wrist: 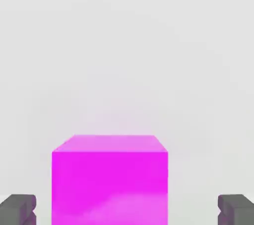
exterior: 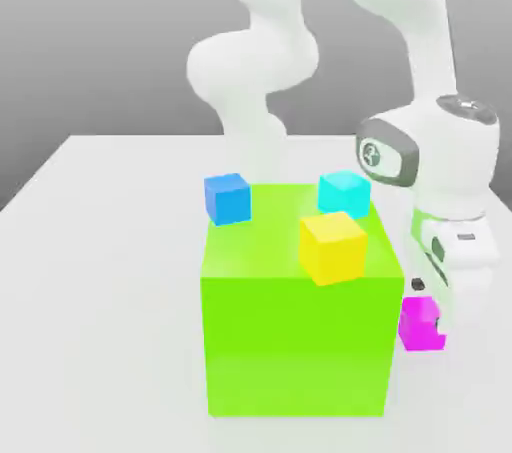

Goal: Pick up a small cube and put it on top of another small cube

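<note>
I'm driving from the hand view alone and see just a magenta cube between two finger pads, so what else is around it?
Observer: A big lime-green cube stands close beside the magenta cube, on the exterior view's left.
Operator: Any other small cubes?
Observer: Three, all up by the green one: yellow, blue and cyan.
Operator: Am I gripping yet?
Observer: Not by the look of it; the gripper is down at the magenta cube, pads clear of its sides.

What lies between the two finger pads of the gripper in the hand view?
The magenta cube sits between the finger pads, with a bare gap of table on each side, so the gripper is open around it.
</note>
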